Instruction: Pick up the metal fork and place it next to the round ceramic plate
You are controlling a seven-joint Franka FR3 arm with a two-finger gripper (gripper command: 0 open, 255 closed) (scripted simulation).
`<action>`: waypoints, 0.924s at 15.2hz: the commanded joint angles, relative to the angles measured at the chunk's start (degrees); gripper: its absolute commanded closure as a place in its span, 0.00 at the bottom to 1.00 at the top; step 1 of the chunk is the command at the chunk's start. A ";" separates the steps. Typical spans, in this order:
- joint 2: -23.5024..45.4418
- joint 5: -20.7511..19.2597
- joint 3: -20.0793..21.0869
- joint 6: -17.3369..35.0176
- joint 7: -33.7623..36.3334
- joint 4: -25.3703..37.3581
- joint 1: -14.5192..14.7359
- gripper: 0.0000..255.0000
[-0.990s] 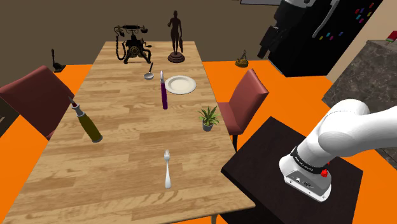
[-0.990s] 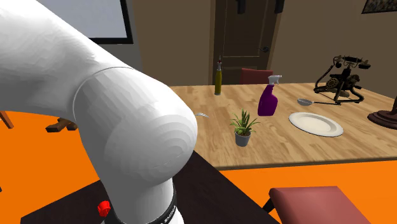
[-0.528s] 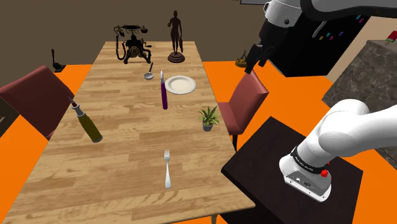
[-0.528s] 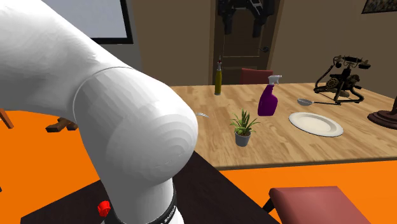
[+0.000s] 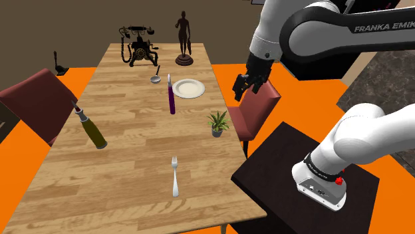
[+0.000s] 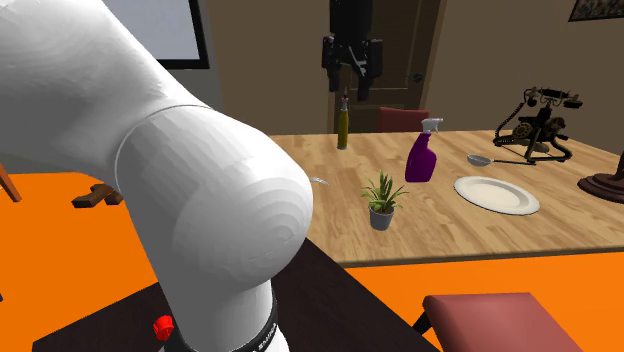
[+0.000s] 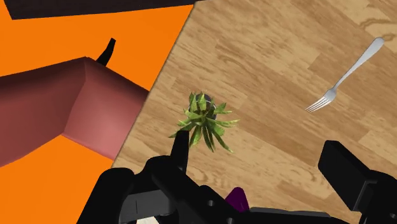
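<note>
- Shoulder view: my all-black two-finger gripper (image 5: 242, 92) hangs high over the red padded chair (image 5: 256, 103), just off the table's long edge. Its jaws stand apart with nothing between them.
- The slim silver metal fork (image 5: 175, 176) lies flat near the table's near end, well apart from the gripper, toward this view's lower left.
- Fork long axis: it runs along the table's length, tines toward the far end. There the round white plate (image 5: 189, 88) sits just beside a purple spray bottle (image 5: 171, 96).
- Wrist view: a small green potted plant (image 7: 203, 121) stands between the gripper (image 7: 257, 153) and the fork (image 7: 343, 76). I judge the approach must pass above it.
- Surface: a light wooden plank table (image 5: 126, 133). The fork lies low on it, so I expect a pinch across the handle.
- Room: orange floor (image 5: 16, 166), brown walls (image 5: 66, 26).
</note>
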 commanded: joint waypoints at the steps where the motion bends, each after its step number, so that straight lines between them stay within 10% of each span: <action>1: 2.80 1.11 2.37 2.71 3.08 -0.26 0.09 0.00; 14: 28.94 -0.51 18.26 21.04 26.15 4.61 -2.05 0.00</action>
